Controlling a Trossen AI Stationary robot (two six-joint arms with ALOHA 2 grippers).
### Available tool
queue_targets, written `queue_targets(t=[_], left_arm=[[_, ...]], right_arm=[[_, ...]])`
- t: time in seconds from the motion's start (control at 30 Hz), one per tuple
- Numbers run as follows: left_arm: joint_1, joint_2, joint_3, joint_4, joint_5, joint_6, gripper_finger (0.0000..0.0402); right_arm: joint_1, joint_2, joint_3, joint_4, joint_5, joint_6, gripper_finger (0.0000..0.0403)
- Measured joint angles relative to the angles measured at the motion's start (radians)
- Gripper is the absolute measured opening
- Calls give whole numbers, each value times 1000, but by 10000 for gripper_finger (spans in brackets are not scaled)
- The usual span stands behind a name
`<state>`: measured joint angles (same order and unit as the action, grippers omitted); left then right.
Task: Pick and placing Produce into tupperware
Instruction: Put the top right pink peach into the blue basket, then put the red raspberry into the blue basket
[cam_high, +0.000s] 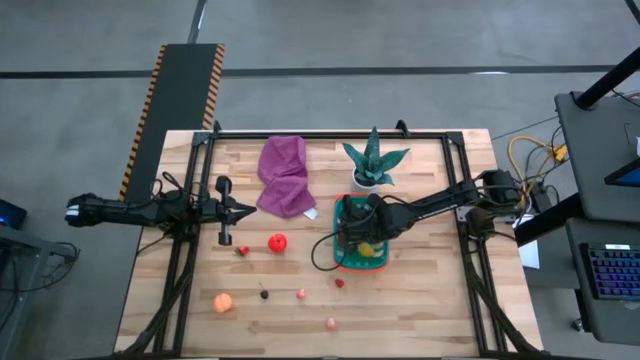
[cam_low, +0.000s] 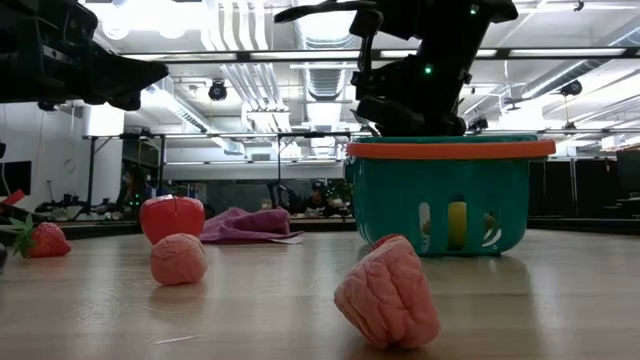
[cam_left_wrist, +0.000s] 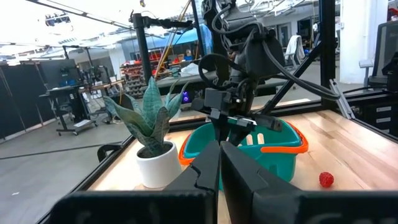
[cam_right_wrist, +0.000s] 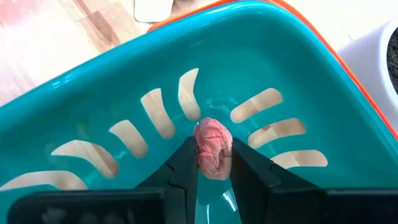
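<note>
Tupperware (cam_high: 347, 262) near tabletop's middle: yellow lemon (cam_high: 366, 249) inside, right pincer (cam_right_wrist: 214, 169) pinching pink piece (cam_right_wrist: 213, 147) within it; left pincer (cam_left_wrist: 219, 163) pressed together, idle; seven pieces remaining on tabletop (cam_high: 420, 300)

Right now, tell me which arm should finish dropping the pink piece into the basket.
Right. The right gripper already holds the pink piece inside the teal basket. The left gripper is shut, empty and away by the purple cloth.
</note>
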<state>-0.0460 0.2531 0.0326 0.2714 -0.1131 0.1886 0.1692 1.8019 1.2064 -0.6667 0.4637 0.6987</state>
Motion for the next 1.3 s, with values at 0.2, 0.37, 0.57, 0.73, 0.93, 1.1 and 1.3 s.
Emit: queue_targets(t=[0.2,0.37,0.57,0.73,0.93,1.1,1.3], left_arm=[[0,0,0,0,0,0,0],[0,0,0,0,0,-1,0],[0,0,0,0,0,-2,0],[0,0,0,0,0,-2,0],[0,0,0,0,0,-2,0],[0,0,0,0,0,-2,0],[0,0,0,0,0,-1,0]], right_arm=[[0,0,0,27,0,0,70],[0,0,0,33,6,-3,70],[0,0,0,48,9,-3,88],[0,0,0,49,9,-3,104],[0,0,0,51,16,-3,112],[0,0,0,52,36,-3,119],[0,-9,-1,48,37,-23,118]])
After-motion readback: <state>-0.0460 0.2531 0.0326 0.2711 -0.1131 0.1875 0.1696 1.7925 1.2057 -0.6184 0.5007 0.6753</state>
